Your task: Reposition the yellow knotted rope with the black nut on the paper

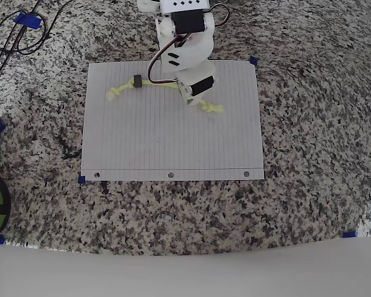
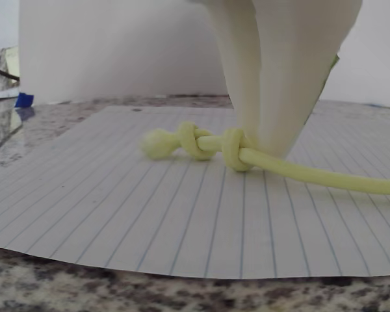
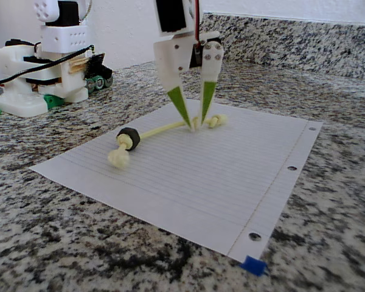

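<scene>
Blue tape point(image 3: 253, 265) pins paper point(image 3: 188, 182); end effector point(image 3: 194, 125) sits beside rope point(image 3: 161, 129).

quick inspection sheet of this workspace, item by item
surface: speckled granite counter, blue tape marks at spots
job's things: yellow knotted rope lying on the paper, black nut near one knotted end
clutter: nothing seen on the paper
gripper: gripper tips down at the rope beside the other end knot, jaws narrowly apart next to it; rope not gripped
cables: black cables at the counter's corner in the overhead view
surroundings: white wall behind
</scene>
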Motion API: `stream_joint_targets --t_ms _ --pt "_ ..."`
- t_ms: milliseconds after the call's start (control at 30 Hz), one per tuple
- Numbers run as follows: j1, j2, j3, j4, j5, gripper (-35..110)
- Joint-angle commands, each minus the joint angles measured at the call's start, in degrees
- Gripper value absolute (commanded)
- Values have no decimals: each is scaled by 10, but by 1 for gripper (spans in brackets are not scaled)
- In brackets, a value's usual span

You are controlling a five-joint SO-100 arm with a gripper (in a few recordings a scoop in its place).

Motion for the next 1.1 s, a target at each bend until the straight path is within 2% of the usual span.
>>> stream_joint_targets --t_ms 0,333,533,733,900,1067 --pt "-13 31 -3 3 -11 0" --pt "-48 42 -1 3 -32 0" --pt "3 74 -4 -19 -34 0" --pt "89 184 4 -45 -29 0" --pt "135 312 83 -113 -25 0" --pt "152 442 159 -94 -32 0"
